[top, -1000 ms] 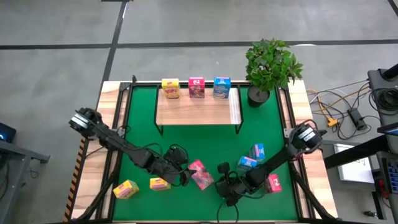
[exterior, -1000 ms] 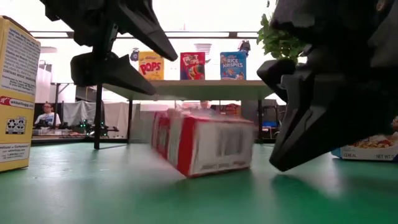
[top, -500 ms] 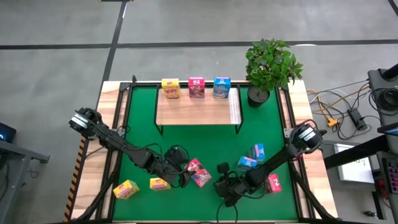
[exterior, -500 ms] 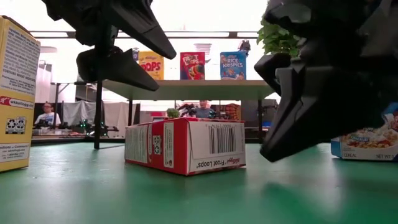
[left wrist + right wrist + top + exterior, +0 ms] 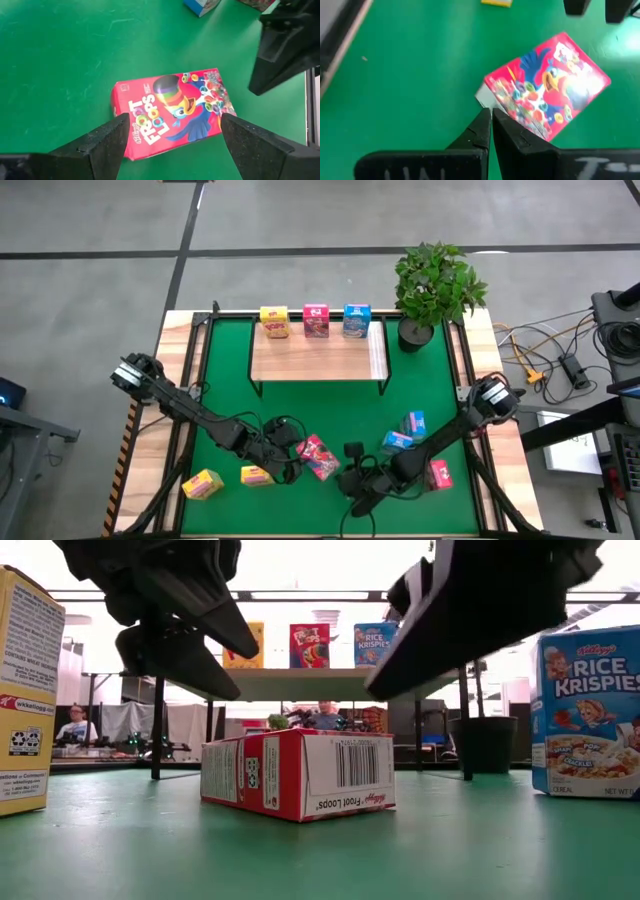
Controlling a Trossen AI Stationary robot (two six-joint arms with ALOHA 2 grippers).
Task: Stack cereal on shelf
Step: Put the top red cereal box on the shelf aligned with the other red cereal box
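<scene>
lying flat on the green mat (image 5: 225, 395) near the tabletop's front, the pink-red cereal box (image 5: 172, 111) looks light, stiff and easily crushed, so grip its 2 long edges. the left gripper (image 5: 170, 142) hovers over it, jaws spread; the right gripper (image 5: 491, 131) waits beside, jaws pressed together.

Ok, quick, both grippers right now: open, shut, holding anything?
Left gripper: open, empty, its fingers either side of the pink-red Froot Loops cardboard box lying flat on the green mat.
Right gripper: shut, empty, beside that box.

Open mat (image 5: 230, 395) is left between the shelf (image 5: 318, 358) and the fallen pink box (image 5: 317, 457); the shelf's front strip is unoccupied.
</scene>
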